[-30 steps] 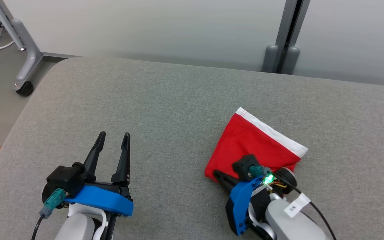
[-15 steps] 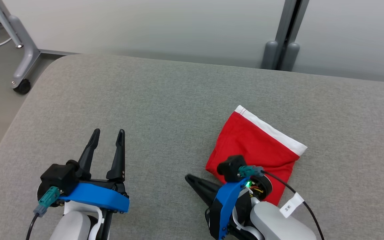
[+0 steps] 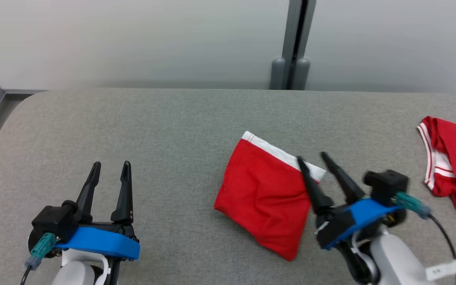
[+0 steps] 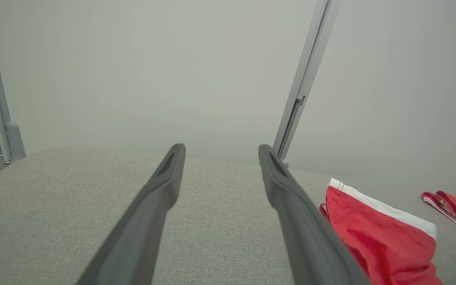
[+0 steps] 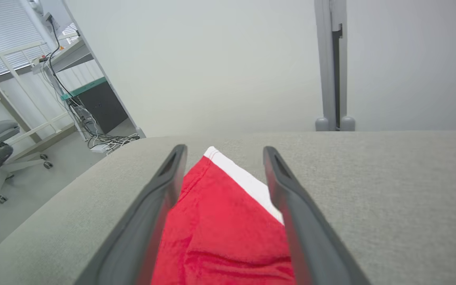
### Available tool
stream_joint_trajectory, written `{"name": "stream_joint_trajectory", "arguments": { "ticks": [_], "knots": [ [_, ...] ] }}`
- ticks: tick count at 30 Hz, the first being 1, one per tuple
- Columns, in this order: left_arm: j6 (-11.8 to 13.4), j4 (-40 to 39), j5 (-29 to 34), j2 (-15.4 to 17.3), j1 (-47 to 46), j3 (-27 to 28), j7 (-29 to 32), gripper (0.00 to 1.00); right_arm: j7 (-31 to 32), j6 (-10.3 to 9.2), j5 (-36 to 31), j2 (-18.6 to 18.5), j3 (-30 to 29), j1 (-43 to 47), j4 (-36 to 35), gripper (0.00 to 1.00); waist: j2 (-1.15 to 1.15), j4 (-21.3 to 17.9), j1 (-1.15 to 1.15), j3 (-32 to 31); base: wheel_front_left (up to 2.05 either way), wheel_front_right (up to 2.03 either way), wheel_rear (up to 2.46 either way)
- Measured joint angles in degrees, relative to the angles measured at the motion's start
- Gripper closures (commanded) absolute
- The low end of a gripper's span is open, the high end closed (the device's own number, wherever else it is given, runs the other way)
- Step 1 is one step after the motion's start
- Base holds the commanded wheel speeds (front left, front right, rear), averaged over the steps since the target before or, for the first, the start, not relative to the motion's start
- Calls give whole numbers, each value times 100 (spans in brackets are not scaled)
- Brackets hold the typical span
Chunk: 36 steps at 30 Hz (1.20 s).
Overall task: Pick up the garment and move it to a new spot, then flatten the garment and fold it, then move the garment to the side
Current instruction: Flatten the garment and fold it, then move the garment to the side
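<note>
Head view: the garment is seen folded compactly on the grey surface, so folding is judged done, with the move aside possibly left. The right gripper is spread wide and empty at the garment's 3 o'clock edge; the left gripper, also spread wide, is well apart at 9 o'clock. Left wrist view: the garment is shown at 4 o'clock. Right wrist view: it is framed between spread fingers.

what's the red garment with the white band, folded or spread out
Folded: the red garment lies as a compact flat square on the grey fabric surface, its white band along one edge.
</note>
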Motion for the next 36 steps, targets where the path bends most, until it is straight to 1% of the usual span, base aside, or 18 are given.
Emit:
{"name": "stream_joint_trajectory", "arguments": {
  "ticks": [2,5,10,12,18,23,36],
  "knots": [
    [0,-8,11,8,31,38,0,0,62,1,-229,58,-538,304,-275,0,0,-86,0,-38,0,0,0],
    [0,-12,31,27,91,75,0,0,247,1,-502,122,-1168,699,-654,0,0,-202,0,-97,0,0,0],
    [0,-2,54,57,173,156,0,0,447,1,-882,190,-1916,1168,-1166,0,0,-350,-1,-203,0,0,0],
    [0,26,96,70,236,164,0,0,459,0,-970,192,-2102,1318,-1314,0,0,-390,-1,-255,0,0,0],
    [0,140,140,75,374,229,0,0,435,1,-1093,199,-2383,1568,-1396,0,0,-456,-1,-398,0,0,0],
    [0,178,146,78,452,287,0,0,405,1,-1117,201,-2505,1691,-1350,0,0,-454,-1,-459,0,0,0],
    [0,190,155,130,467,280,0,0,441,1,-983,202,-2455,1747,-1312,0,0,-405,0,-455,0,0,0]
  ]
}}
